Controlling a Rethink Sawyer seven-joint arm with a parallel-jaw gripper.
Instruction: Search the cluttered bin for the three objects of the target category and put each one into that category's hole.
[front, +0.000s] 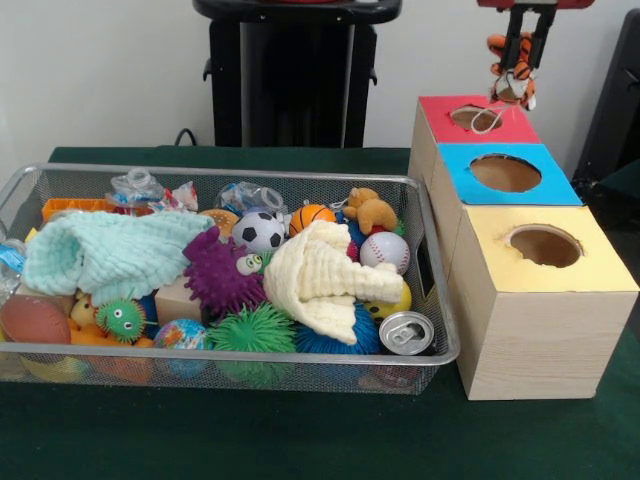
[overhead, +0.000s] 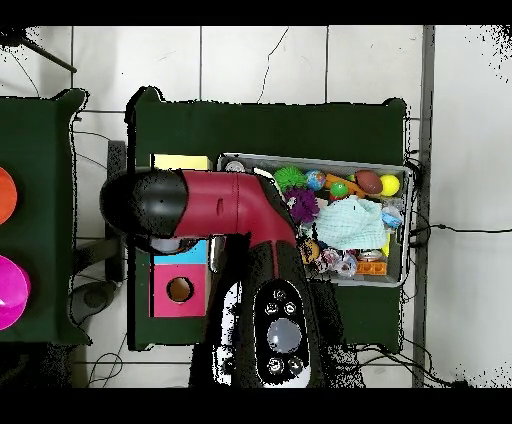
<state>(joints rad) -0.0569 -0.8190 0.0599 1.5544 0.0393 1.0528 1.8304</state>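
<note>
My gripper (front: 527, 60) hangs at the top right of the front view, shut on an orange striped tiger plush (front: 514, 86). The plush dangles just above the back edge of the red-topped box (front: 440, 112), and a thin loop of string from it reaches the red box's hole (front: 476, 117). A brown teddy bear (front: 371, 210) lies at the back right of the wire bin (front: 250, 172). In the overhead view the arm (overhead: 225, 205) covers the gripper and most of the boxes; only the red box's hole (overhead: 180, 290) shows clearly.
Blue-topped (front: 460, 178) and yellow-topped (front: 600, 268) boxes with holes stand in a row nearer the camera. The bin holds a mint cloth (front: 110, 255), cream cloth (front: 320, 275), soccer ball (front: 259, 231), baseball (front: 385, 250), purple spiky toy (front: 215, 275), a can (front: 407, 332) and other clutter.
</note>
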